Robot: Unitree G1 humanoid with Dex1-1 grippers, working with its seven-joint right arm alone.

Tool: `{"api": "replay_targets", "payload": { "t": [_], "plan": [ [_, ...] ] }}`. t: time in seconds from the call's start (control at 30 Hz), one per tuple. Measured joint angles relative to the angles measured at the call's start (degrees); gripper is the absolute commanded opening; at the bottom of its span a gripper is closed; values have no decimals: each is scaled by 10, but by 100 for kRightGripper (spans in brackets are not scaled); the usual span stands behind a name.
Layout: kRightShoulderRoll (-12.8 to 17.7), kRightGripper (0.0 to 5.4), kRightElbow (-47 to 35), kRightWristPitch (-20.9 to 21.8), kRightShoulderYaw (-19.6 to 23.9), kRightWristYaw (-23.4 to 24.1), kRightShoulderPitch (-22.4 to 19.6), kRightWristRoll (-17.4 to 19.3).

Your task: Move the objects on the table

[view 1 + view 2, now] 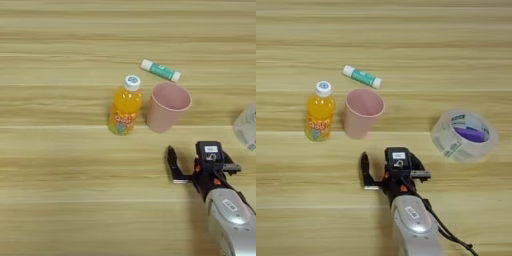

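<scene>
Nothing looks moved yet: the gripper hovers empty, fingers spread apart, just short of the cup, with bottle and tape roll untouched.

Colours and patterns. The table is rendered in light wood, crossed by horizontal plank-like grain lines of paler and darker tan. At left of centre, an orange-juice bottle is shown with orange contents, a white cap and a multicoloured label (red lettering over green and yellow). Beside it, a cup is coloured plain pink. Toward the upper centre, a small tube is marked green with white ends. At right, a tape roll is seen as clear, with a purple inner core. At the lower centre, the gripper is black with small red accents, on a silver forearm.
</scene>
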State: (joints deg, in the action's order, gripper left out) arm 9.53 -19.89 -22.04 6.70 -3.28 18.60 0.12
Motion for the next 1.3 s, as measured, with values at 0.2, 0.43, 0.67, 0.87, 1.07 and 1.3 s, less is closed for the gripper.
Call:
{"api": "replay_targets", "payload": {
  "t": [0.2, 0.43, 0.67, 0.87, 1.07, 1.3],
  "plan": [
    [13, 537, 3, 0, 39, 1, -5, 0],
    [18, 537, 6, 2, 77, 3, -26, 0],
    [36, 537, 0, 40, 93, 3, -43, -16],
    [57, 537, 1, 66, 98, 4, -46, -53],
    [96, 537, 58, 76, 113, -14, -72, -65],
    [150, 537, 136, 59, 139, -85, -124, -25]
  ]
}}
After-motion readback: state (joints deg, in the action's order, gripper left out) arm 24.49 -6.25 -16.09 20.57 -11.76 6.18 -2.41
